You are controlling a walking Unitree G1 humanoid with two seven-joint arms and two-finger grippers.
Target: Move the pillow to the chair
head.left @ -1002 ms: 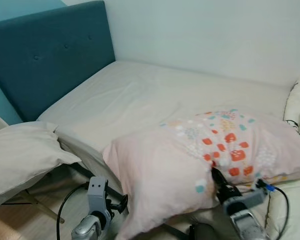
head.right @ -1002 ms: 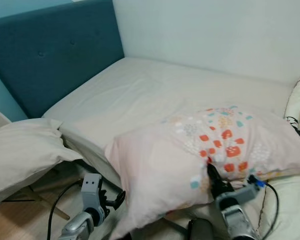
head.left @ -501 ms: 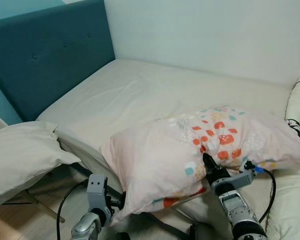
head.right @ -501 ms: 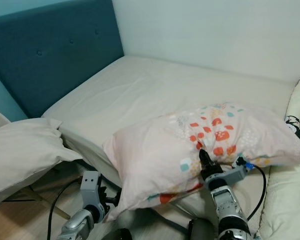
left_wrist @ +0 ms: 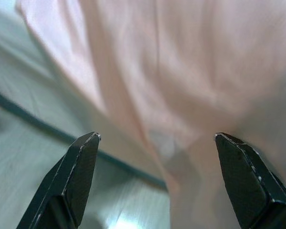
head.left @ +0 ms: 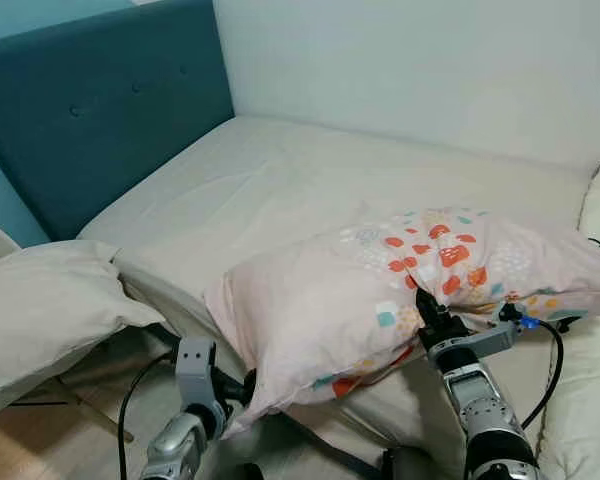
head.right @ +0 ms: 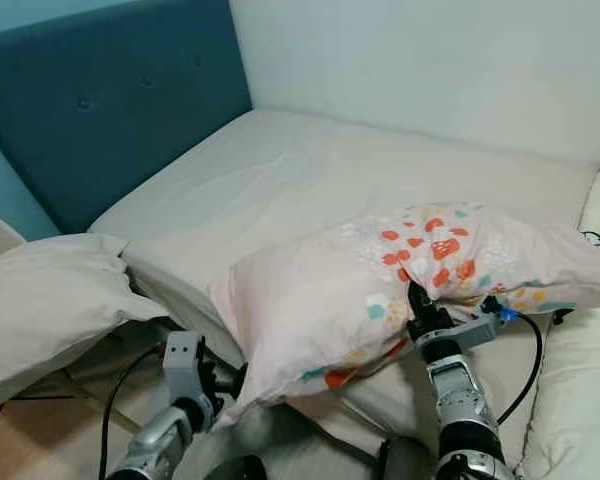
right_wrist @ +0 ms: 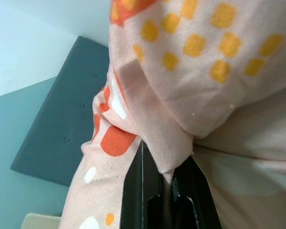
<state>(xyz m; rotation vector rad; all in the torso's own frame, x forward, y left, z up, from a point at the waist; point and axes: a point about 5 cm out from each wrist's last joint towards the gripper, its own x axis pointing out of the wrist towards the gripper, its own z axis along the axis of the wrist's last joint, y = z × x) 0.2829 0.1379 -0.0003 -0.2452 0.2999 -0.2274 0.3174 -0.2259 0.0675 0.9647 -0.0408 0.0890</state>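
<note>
A pale pink pillow (head.left: 380, 290) with orange, teal and yellow patches lies along the bed's front edge, its left corner drooping over the side. My right gripper (head.left: 425, 305) is shut on a fold of the pillow's cover near its middle, and the pinched cloth (right_wrist: 152, 143) sits between the black fingers (right_wrist: 133, 191). My left gripper (left_wrist: 157, 157) is open just below the drooping corner (head.left: 242, 400), fingers apart, with pink fabric (left_wrist: 181, 86) right in front of them. A plain cream pillow (head.left: 45, 310) rests on a low seat at the left.
The beige mattress (head.left: 310, 190) stretches back to a white wall. A teal padded headboard (head.left: 90, 110) stands at the left. Cream bedding (head.left: 590, 400) is piled at the right. Wooden floor (head.left: 40, 440) and a wooden leg show under the cream pillow.
My right gripper has lifted and pushed the patterned pillow back onto the bed. Its drooping front edge now hangs higher. The left gripper has come closer to the pillow's left corner.
</note>
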